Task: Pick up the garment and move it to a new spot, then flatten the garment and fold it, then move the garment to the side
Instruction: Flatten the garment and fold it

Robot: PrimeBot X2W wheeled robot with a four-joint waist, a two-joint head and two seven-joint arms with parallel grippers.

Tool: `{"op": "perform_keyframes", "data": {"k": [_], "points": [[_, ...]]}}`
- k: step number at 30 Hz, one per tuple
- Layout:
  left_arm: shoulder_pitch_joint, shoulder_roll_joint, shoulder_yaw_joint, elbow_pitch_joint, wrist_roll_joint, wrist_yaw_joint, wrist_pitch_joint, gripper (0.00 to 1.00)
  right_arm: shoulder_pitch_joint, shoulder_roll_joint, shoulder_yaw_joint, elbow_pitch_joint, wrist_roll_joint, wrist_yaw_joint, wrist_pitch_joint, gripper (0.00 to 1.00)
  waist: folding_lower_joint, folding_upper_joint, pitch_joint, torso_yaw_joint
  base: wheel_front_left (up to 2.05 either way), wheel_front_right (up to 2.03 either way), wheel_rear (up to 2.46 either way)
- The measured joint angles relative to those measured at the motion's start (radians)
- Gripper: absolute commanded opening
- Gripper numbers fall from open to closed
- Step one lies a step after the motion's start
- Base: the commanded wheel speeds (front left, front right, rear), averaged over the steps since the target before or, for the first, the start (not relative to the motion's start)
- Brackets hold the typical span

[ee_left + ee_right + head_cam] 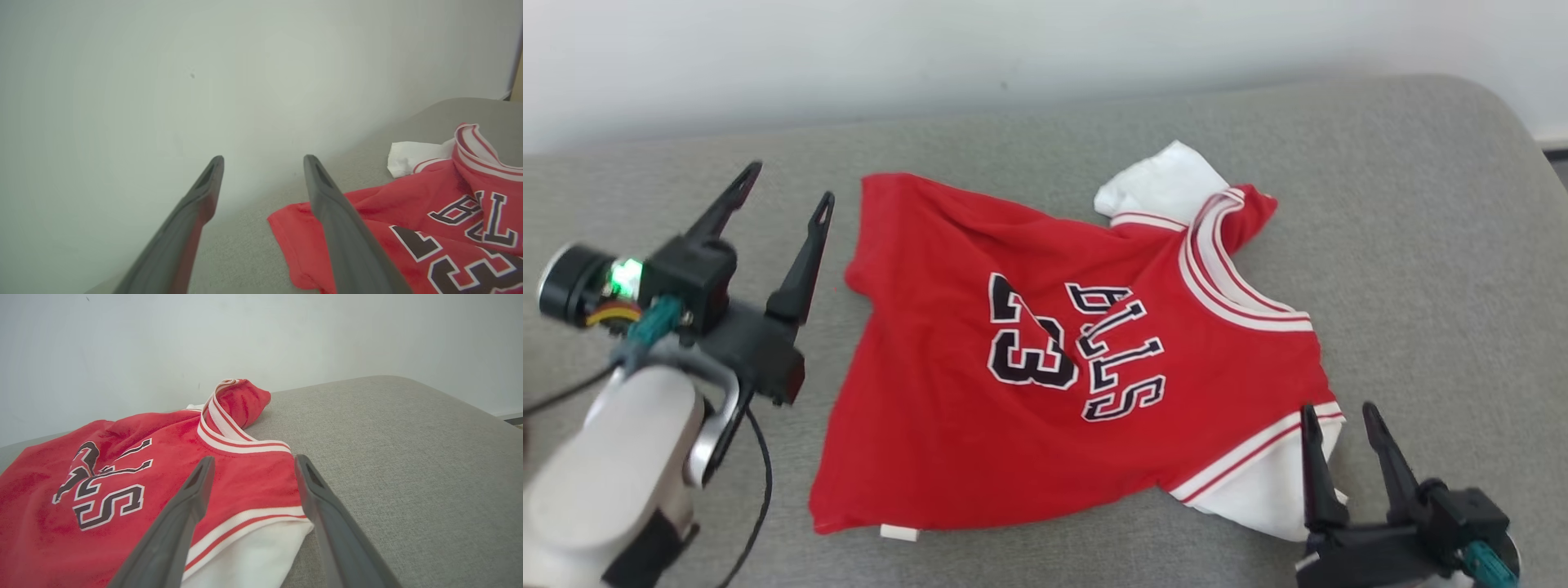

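The garment (pixel 1045 359) is a red jersey with white sleeves, black lettering and the number 23. It lies spread on the grey cushion (pixel 1421 245), collar toward the right and hem toward the left. My left gripper (pixel 791 180) stands open just left of the hem's far corner, holding nothing; in the left wrist view the garment (pixel 408 228) lies right of the left gripper (pixel 263 161). My right gripper (pixel 1339 412) is open over the near white sleeve (pixel 1266 490); in the right wrist view the right gripper (pixel 252 460) frames the garment (pixel 122 482) with its fingertips above the sleeve's striped edge.
A pale wall (pixel 1013 49) runs along the cushion's far edge. The cushion rounds off at the far right corner (pixel 1494 106). Bare grey fabric lies right of the jersey and along the front. A black cable (pixel 760 490) hangs by my left forearm.
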Motion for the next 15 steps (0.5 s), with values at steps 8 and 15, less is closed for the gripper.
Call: {"op": "perform_keyframes", "data": {"k": [8,15], "points": [[0.284,0.036,0.155,-0.243,0.011,0.130,0.000,1.00,0.107,0.000,-0.042,0.005,-0.025,0.000,0.000,1.00,-0.0001,-0.0001,-0.064,0.069,0.00,0.00,0.00],[0.530,0.022,0.348,-0.430,0.045,0.213,0.000,1.00,0.165,0.000,-0.063,0.026,-0.029,0.000,0.000,1.00,-0.0001,-0.0001,-0.106,0.102,0.00,0.00,0.00]]}}
